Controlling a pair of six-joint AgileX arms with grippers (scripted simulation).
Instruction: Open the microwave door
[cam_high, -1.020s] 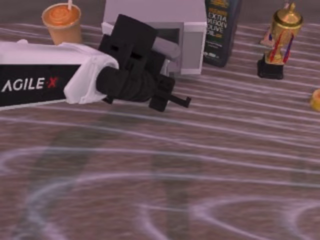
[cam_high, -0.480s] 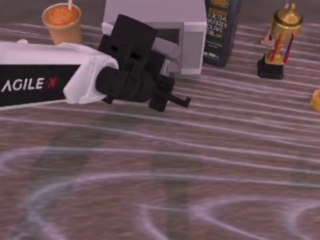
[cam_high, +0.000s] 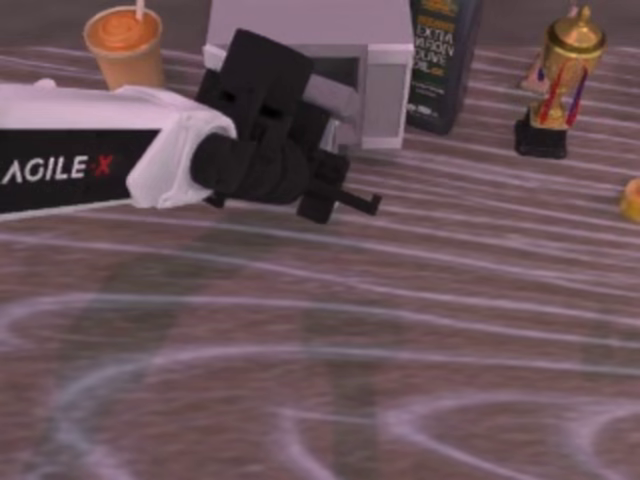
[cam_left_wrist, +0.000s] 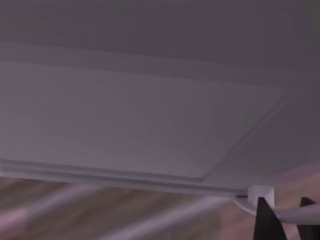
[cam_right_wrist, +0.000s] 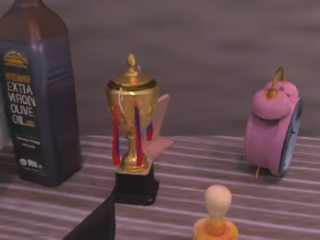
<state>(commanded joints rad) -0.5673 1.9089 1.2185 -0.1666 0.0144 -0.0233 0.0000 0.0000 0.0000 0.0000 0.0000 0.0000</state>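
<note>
Two views cover the left gripper (cam_high: 345, 198). The top view shows it low in front of the microwave (cam_high: 300, 25), just off the front face. The AgileX left arm reaches in from the microwave's left, and its black wrist covers much of the front. The left wrist view fills with the microwave door (cam_left_wrist: 125, 115), a flat pale panel seen very close. A small white block (cam_left_wrist: 261, 191) sits at the panel's corner, right by the left gripper (cam_left_wrist: 285, 222). Neither view shows whether that gripper is clamped, loose or pinching the door.

From above, a pale slanted strip of the microwave door (cam_high: 335, 100) shows beside the wrist, standing away from the front face.

Only a dark sliver of the right gripper (cam_right_wrist: 95, 222) shows in the right wrist view, and I cannot tell its state. That view also shows a pink alarm clock (cam_right_wrist: 272, 130) and a small pawn-shaped figure (cam_right_wrist: 217, 210).

An orange drink cup (cam_high: 123, 42) stands close on the microwave's left. The olive-oil bottle (cam_high: 440, 60) stands just beside its right wall. The trophy (cam_high: 560, 80) is farther right of the microwave, apart from the bottle. A yellow object (cam_high: 632, 198) sits at the far right edge. In front of the microwave, past the gripper, the table (cam_high: 400, 350) lies bare.
</note>
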